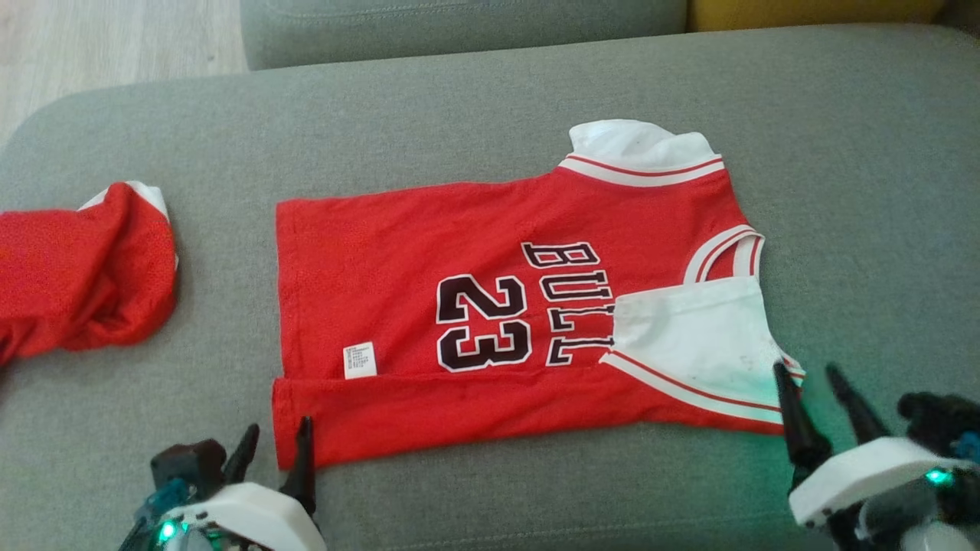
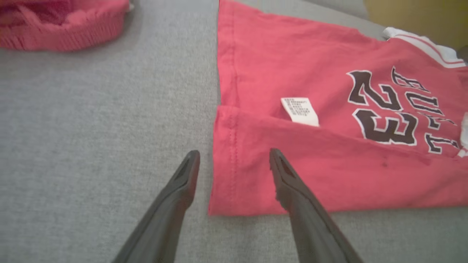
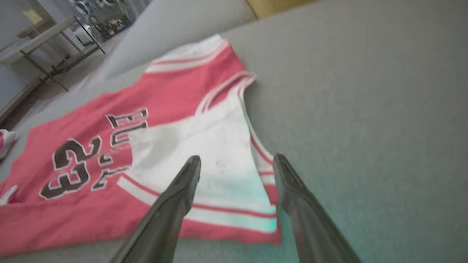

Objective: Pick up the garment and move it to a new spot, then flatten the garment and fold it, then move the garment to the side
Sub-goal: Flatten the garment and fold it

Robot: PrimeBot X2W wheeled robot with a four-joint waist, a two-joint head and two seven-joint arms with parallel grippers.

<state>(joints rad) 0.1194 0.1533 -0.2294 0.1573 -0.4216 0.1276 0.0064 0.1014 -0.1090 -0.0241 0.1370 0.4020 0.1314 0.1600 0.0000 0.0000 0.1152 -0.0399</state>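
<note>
A red sleeveless basketball jersey (image 1: 398,252) with white trim and a black "23" lies flat on a grey fabric sofa cushion (image 1: 459,115), its collar toward the robot's right. The jersey's near long edge is folded up over its front in a narrow red strip, and a white care label (image 1: 360,360) sticks out just above that fold. At the jersey's near collar-side corner, a white shoulder panel (image 1: 689,329) lies turned over the lettering. The left tool (image 1: 278,430) sits at the jersey's near hem corner, fingers spread wide and holding nothing, with the hem edge between them. The right tool (image 1: 806,371) sits at the white panel's outer edge, also wide and empty. A crumpled red mesh garment (image 1: 84,268) lies well apart from the jersey, beyond its hem.
</note>
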